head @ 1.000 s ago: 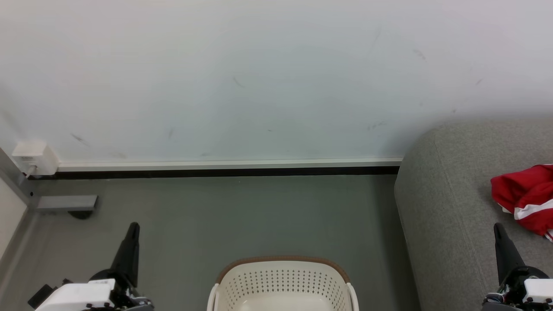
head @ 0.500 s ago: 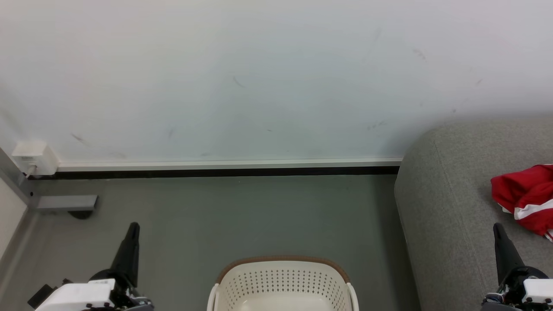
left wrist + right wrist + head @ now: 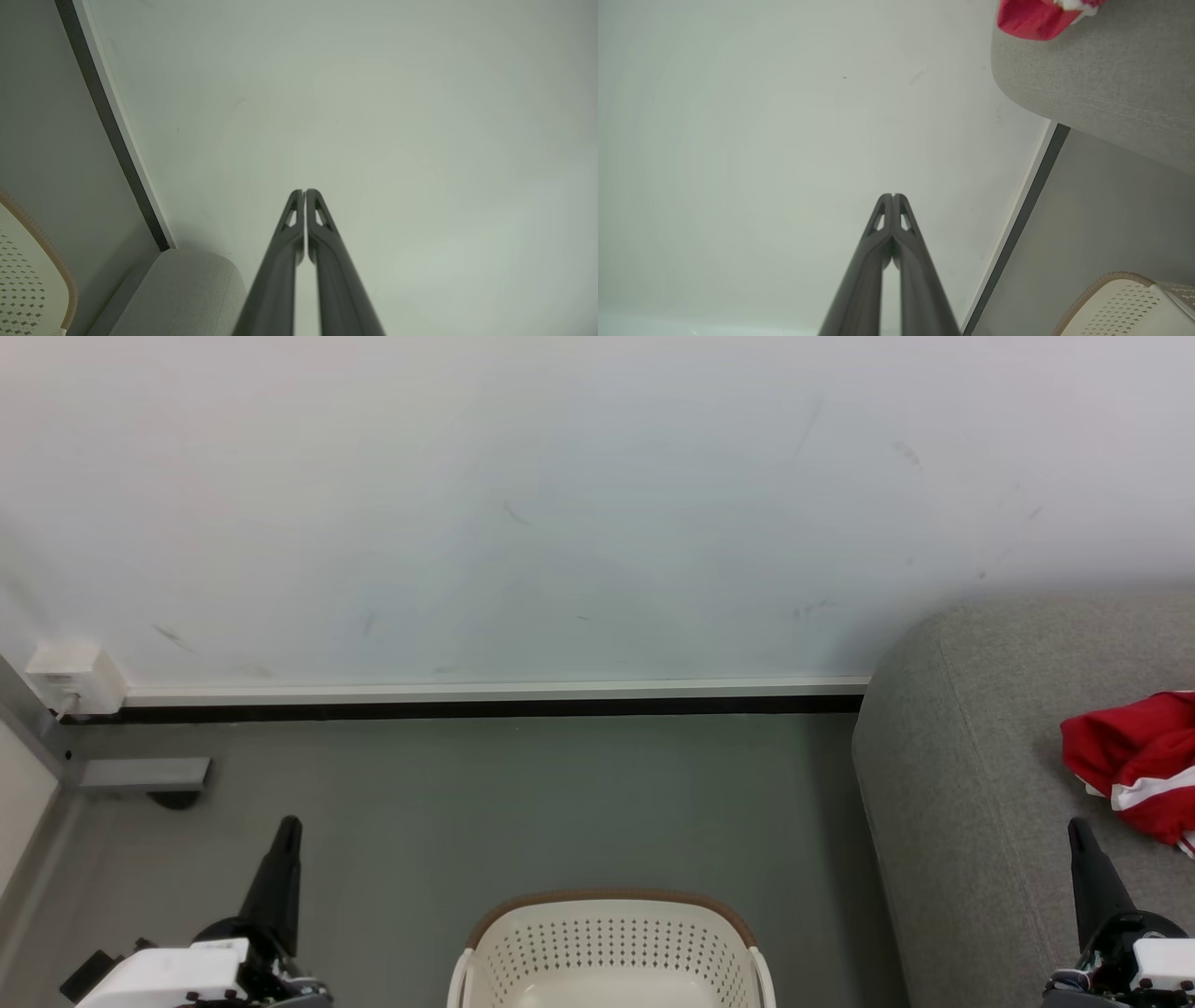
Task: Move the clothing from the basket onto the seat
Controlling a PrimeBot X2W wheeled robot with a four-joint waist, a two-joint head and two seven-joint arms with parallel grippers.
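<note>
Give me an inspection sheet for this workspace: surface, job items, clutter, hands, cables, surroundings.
Surface: grey floor, plain and flat.
Job's things: basket on floor, cut off by the head view's bottom edge, no clothing in the part shown; red clothing lies on sofa at right.
Clutter: nothing seen.
Hands: left hand shut, holding nothing, over floor; right hand shut, holding nothing, by sofa.
Cables: possibly a short white lead under wall box; too small to tell.
Surroundings: scuffed white wall, skirting, grey metal bracket at left.
</note>
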